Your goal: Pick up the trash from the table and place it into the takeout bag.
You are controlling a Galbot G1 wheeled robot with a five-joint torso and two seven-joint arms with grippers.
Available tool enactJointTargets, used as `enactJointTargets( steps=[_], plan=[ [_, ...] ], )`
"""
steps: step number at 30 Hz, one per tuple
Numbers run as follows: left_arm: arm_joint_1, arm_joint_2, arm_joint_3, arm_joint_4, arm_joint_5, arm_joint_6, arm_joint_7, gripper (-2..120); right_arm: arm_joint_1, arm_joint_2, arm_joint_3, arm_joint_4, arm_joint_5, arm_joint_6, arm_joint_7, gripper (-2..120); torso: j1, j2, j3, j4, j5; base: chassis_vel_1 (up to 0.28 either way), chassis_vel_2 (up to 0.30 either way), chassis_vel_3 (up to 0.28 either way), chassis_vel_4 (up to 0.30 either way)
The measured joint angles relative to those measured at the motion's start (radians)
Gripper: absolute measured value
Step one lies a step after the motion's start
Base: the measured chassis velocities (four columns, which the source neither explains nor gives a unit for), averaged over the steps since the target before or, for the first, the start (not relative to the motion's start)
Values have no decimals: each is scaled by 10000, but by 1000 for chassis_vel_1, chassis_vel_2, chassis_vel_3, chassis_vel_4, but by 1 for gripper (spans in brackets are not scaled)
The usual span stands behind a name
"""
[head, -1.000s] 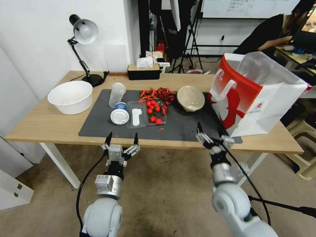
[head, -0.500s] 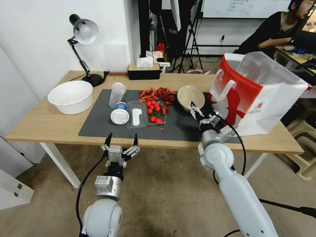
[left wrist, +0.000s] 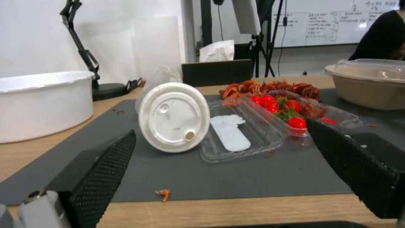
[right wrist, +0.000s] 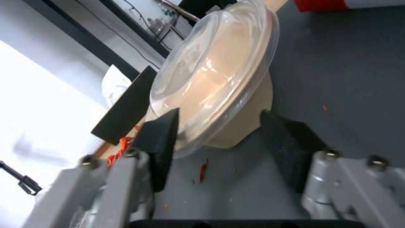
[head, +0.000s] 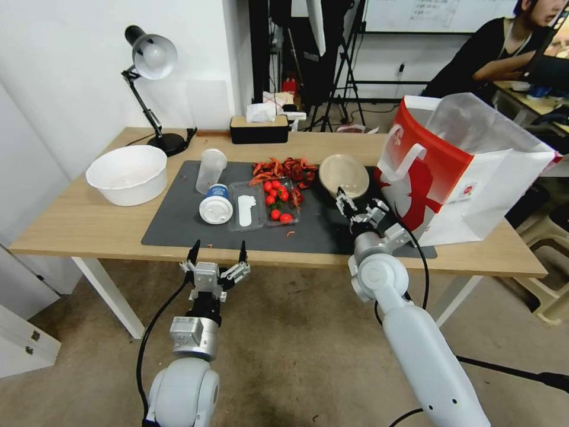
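From my seat the table takes up most of the head view, light wood with a dark grey mat across the middle. The takeout bag stands upright at the right end of the mat, red and white, mouth open, taller than everything else there. A white tub sits on bare wood at the left end, well apart from the rest.

Right next to the bag is the beige bowl with a clear lid, resting on the mat. My right gripper is over the mat at the bowl's near side, fingers half closed and closing, one on either side of the rim in the wrist view, not clamped on it.

Middle of the mat: an opened clear tray with small tomatoes in it, a pile of red shells behind it, the white lidded paper cup lying on its side touching the tray, and the clear plastic cup just behind that.

Left gripper hangs off the table's front edge, jaws wide apart, holding nothing.
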Motion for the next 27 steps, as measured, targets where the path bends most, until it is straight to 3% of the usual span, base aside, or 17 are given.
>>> enactJointTargets(
  steps=[6, 13, 20, 27],
  plan=[
    [103, 0, 34, -30, 60, -69, 9, 100, -31, 24, 104, -6, 30, 2, -25, 22, 0, 0, 0, 0, 0, 0, 0, 0, 0],
    [170, 0, 27, -97, 63, -123, 14, 100, -229, 31, 202, 256, 22, 23, -70, 2, 0, 0, -1, 1, 0, 0, 0, 0, 0],
    [188, 0, 54, -124, 69, -158, 22, 100, -392, -80, 350, 582, -15, 177, -328, 0, -1, 1, 0, 0, 1, 0, 0, 0, 0],
    [203, 0, 77, -166, 73, -159, 28, 100, -675, -539, 630, 1743, -145, 877, -2875, 0, 0, 1, 0, 0, 0, 0, 0, 0, 0]
  ],
)
